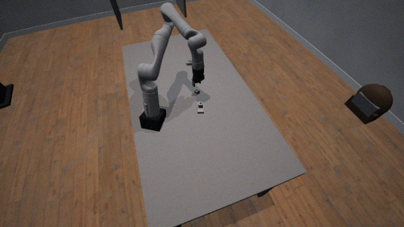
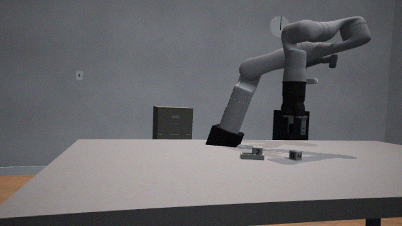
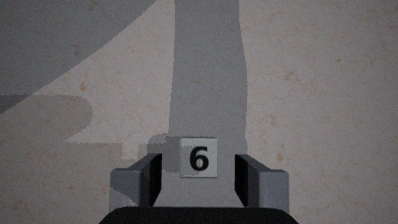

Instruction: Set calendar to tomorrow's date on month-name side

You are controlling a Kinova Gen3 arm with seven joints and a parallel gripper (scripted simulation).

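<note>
Calendar parts lie split on the desk (image 2: 132, 176): nearest us in the exterior view, the tray (image 2: 252, 156) keeps one cube (image 2: 257, 150) showing a 2, and at its 3 o'clock, apart from it, the second cube (image 2: 295, 155) stands on the bare desk, showing 0 on the near face and 6 on top.

We judge the step in hand to be the pickup of this loose cube. Our gripper (image 3: 198, 172) hangs straight above it, jaws spread wide and holding nothing, one finger (image 3: 150, 179) on either side of the 6 in the wrist view. Next we would need to descend, close squarely on the side faces, lift, turn the wanted digit upright and seat the cube beside the 2.

We count two cubes, one tray, one arm (image 1: 158, 53). Beyond the desk stand a cabinet (image 2: 173, 122) and a wall clock (image 2: 276, 26).
</note>
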